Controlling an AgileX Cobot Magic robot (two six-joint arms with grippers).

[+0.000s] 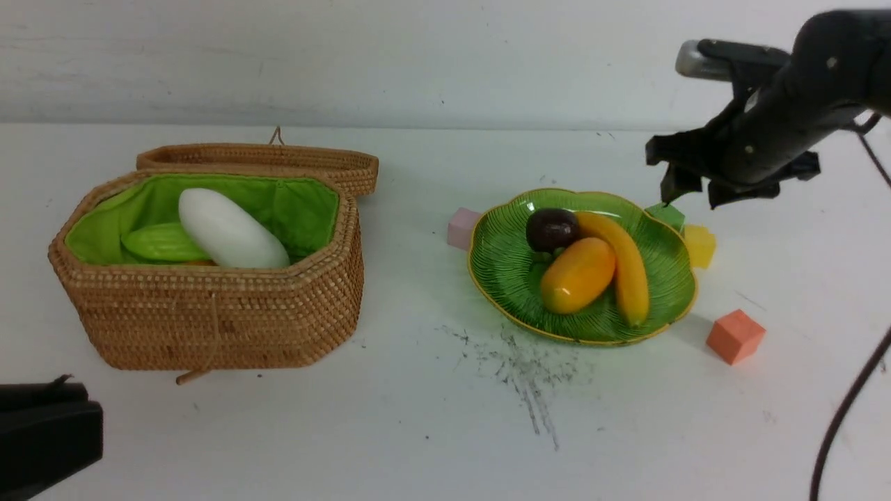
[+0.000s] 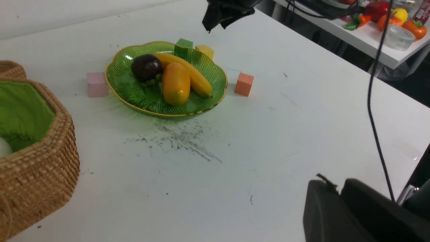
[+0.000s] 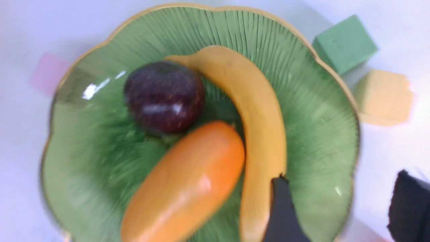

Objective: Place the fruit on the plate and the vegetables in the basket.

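Note:
The green leaf-shaped plate (image 1: 508, 271) (image 2: 134, 90) (image 3: 319, 127) holds the fruit: a dark mangosteen (image 1: 551, 228) (image 3: 164, 95), an orange mango (image 1: 578, 275) (image 3: 188, 185) and a yellow banana (image 1: 626, 268) (image 3: 258, 117). In the wicker basket (image 1: 209, 313) (image 2: 40, 174) lie the vegetables: a white radish (image 1: 230, 229), a green gourd (image 1: 161, 242) and a sliver of brown potato (image 1: 198, 262). My right gripper (image 1: 692, 200) (image 3: 341, 178) hovers over the plate's back right rim, open and empty. High at the near left, my left gripper (image 1: 83, 403) (image 2: 336, 183) is shut on nothing.
Small cubes stand around the plate: pink (image 1: 463, 228), green (image 1: 666, 214), yellow (image 1: 699, 245), orange (image 1: 735, 336). The basket's lid (image 1: 278, 160) hangs open behind it. A black cable (image 1: 846, 410) runs down at the right. Dark scuff marks (image 1: 522, 369) lie before the plate.

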